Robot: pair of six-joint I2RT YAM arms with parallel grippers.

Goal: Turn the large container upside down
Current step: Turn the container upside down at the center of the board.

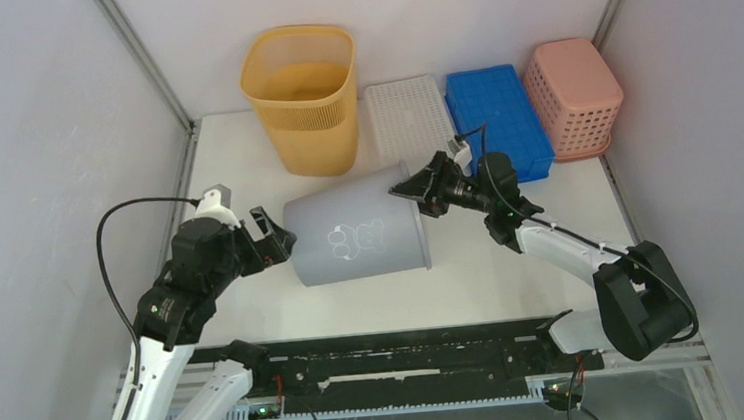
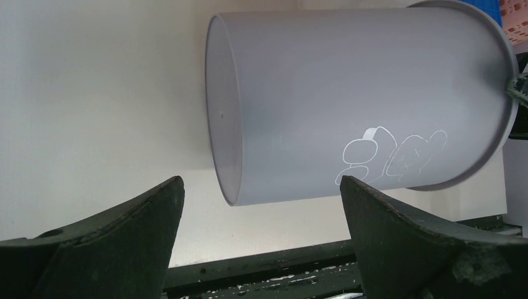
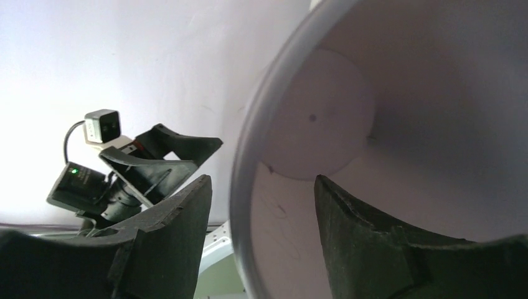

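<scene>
The large container (image 1: 355, 236) is a grey tub with a white line drawing, lying on its side on the white table (image 1: 233, 151). Its closed bottom faces left and its open mouth faces right. In the left wrist view the container (image 2: 361, 93) fills the upper frame. My left gripper (image 1: 278, 235) (image 2: 261, 182) hangs open just left of the bottom, apart from it. My right gripper (image 1: 412, 195) (image 3: 262, 179) is open and straddles the upper rim, one finger outside and one inside the container (image 3: 405, 124), with gaps on both sides.
Along the back stand a yellow slotted basket (image 1: 301, 95), a white perforated tray (image 1: 409, 117), a blue crate (image 1: 496, 120) and a pink basket (image 1: 573, 94). A black rail (image 1: 389, 354) runs along the near edge. Grey walls close in both sides.
</scene>
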